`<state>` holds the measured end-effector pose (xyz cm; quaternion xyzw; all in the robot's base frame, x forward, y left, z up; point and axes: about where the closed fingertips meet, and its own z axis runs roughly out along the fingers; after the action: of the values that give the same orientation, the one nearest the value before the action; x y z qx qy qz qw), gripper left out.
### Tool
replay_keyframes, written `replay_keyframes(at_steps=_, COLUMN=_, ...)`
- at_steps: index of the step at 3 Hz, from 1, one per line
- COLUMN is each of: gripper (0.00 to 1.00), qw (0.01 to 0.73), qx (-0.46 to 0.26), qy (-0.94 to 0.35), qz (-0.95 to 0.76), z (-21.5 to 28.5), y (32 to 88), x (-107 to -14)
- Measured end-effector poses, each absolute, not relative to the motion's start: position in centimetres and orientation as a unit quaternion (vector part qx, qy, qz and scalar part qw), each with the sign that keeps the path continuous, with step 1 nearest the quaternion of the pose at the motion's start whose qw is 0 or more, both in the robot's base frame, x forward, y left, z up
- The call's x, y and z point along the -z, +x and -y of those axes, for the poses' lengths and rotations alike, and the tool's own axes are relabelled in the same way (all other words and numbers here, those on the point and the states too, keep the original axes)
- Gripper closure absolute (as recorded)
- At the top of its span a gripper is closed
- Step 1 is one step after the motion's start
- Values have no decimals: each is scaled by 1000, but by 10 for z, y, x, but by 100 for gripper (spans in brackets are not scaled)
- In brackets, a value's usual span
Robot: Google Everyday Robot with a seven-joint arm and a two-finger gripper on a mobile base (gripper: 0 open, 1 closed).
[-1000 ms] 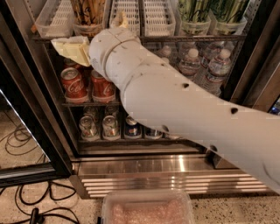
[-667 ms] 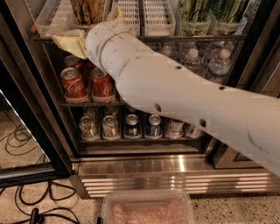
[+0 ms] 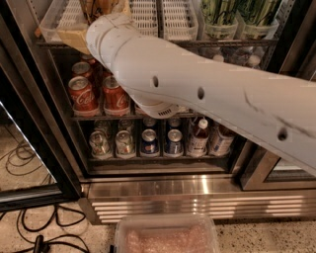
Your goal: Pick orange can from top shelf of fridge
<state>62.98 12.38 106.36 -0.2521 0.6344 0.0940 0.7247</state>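
The big white arm [image 3: 207, 94] comes in from the right side and reaches up to the upper left of the frame. At its end is the gripper [image 3: 73, 35], a tan piece sitting at the front edge of the top shelf [image 3: 237, 43], in the upper left. The gripper is spread open, though the fat white wrist hides most of it. The orange can [image 3: 98, 7] is at the very top of the frame, just left of the middle, on the top shelf and right above the wrist. Only a bit of it shows. It looks shiny, orange-gold with dark brown streaks. The gripper is just below and to the left of it, and I cannot tell if they touch. White trays with slots [image 3: 175, 17] sit to the right of the can, and green and white things [image 3: 219, 15] stand in clear tubs in the upper right. Under the top shelf, red cola cans [image 3: 84, 94] stand on the left side. Lower down is a row of cans [image 3: 148, 141] and small bottles [image 3: 197, 138]. The fridge [image 3: 173, 192] has a shiny ribbed metal base. Black cables [image 3: 29, 232] lie on the floor at the lower left.
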Motion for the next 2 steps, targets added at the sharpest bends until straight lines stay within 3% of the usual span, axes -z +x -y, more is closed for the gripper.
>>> replay_keyframes(at_steps=1, gripper=20, qw=725, qx=-77, qy=-243, qz=-640, z=-130, y=647, x=-1070)
replay_keyframes(at_steps=2, gripper=39, qw=724, qx=-67, qy=-231, qz=-646, z=-131, y=657, x=-1077)
